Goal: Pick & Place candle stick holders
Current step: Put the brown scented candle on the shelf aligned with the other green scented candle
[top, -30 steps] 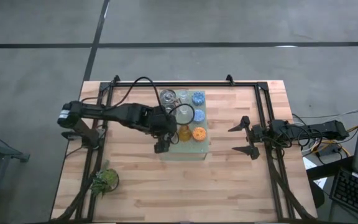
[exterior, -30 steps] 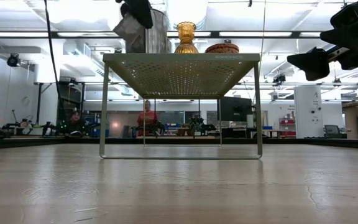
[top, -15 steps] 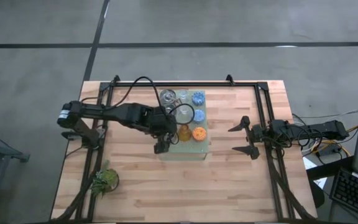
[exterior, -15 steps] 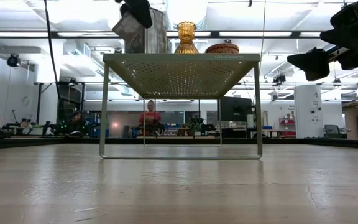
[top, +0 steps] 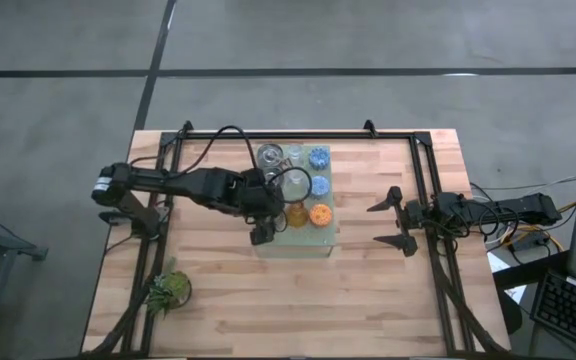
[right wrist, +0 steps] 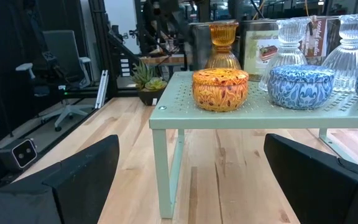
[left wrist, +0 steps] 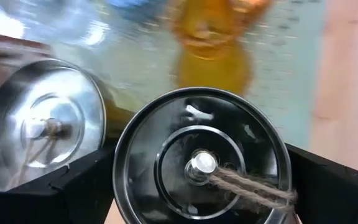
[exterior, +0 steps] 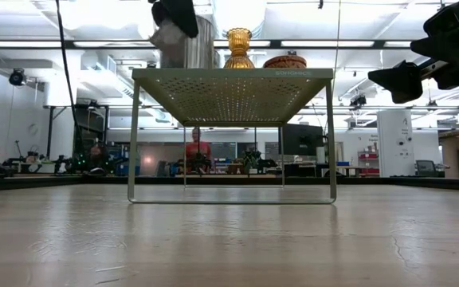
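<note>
One silver holder fills your shot. Where does it stand? the desk asks.

Me: On the pale green perforated board point(exterior: 229, 73), at its left edge near the front-left corner. The silver candle stick holder point(left wrist: 201, 165) stands upright, long axis vertical, mouth up, with twine on its centre post. The left gripper point(top: 264, 212) straddles it from above; I cannot tell whether it grips or has let go.

Desk: Its neighbours, and any writing?

Me: A second silver holder point(left wrist: 42, 130) is just beside it and the amber holder point(left wrist: 211, 50) is close by. The orange holder point(right wrist: 220, 89) and a blue holder point(right wrist: 301, 86) line the board's right edge. The lettering on the board's front rim is too small to read. The right gripper point(top: 396, 220) hovers near the table's point(top: 368, 290) right edge, jaws spread, nothing held.
</note>
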